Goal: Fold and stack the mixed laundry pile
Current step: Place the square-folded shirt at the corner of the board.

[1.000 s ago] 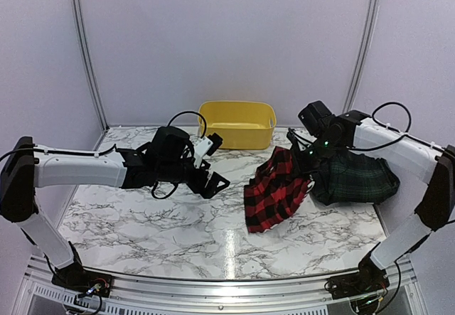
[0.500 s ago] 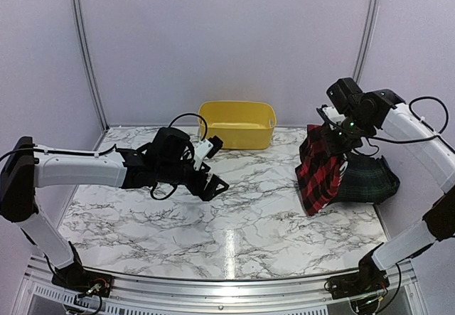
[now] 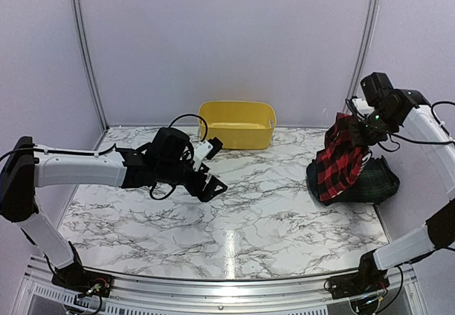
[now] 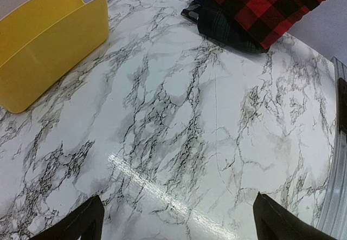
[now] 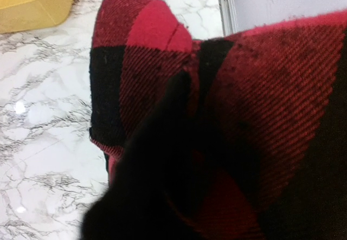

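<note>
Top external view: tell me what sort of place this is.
Likely a robot test booth, not a home: plain panel walls close in a marble-patterned table, with a left arm and right arm bolted to its metal front rail.

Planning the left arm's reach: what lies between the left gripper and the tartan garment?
Only bare marble table, as the left wrist view shows from the left gripper to the tartan garment; the yellow tub sits aside.

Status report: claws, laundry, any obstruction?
Left claw open, empty, over marble table. Right claw shut on red-and-black checked cloth garment, hanging over dark green tartan garment. Yellow plastic tub at far edge, clear of both.
</note>
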Tool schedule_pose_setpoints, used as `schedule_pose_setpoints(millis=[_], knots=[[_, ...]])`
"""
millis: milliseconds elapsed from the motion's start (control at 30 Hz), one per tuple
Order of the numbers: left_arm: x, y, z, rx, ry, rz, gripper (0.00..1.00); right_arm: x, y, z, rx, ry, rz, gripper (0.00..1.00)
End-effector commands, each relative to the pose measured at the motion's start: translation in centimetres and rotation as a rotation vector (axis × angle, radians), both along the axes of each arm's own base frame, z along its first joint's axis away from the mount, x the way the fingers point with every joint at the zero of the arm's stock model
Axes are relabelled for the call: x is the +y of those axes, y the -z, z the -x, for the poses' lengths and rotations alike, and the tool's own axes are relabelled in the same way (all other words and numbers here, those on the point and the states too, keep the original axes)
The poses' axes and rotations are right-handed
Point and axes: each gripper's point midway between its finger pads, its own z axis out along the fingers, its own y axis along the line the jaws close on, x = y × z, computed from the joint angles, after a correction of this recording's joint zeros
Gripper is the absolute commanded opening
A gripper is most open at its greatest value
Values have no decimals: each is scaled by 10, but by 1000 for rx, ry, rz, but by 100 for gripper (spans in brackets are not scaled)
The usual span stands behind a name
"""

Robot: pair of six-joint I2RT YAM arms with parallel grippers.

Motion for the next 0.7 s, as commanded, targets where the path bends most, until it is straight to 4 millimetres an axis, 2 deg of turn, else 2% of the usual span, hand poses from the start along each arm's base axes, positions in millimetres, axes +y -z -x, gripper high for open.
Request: schedule_pose_setpoints(millis=[0, 367, 533, 567, 633, 667], knots=[[2, -2, -6, -10, -1, -10, 99, -28, 1, -6, -67, 14, 7, 0], [-2, 5, -12, 6, 2, -21, 99, -97, 29, -52, -125, 95, 11, 0], [3, 10, -19, 15, -22, -33, 99, -116, 62, -66, -72, 143, 49, 5], [5, 11, -21, 16, -32, -36, 99, -123, 68, -68, -59, 167, 64, 9], [9, 12, -27, 16, -59, -40, 99, -138, 74, -71, -38, 222, 87, 25], [11, 12, -29, 16, -72, -40, 99, -148, 73, -72, -32, 257, 103, 37]])
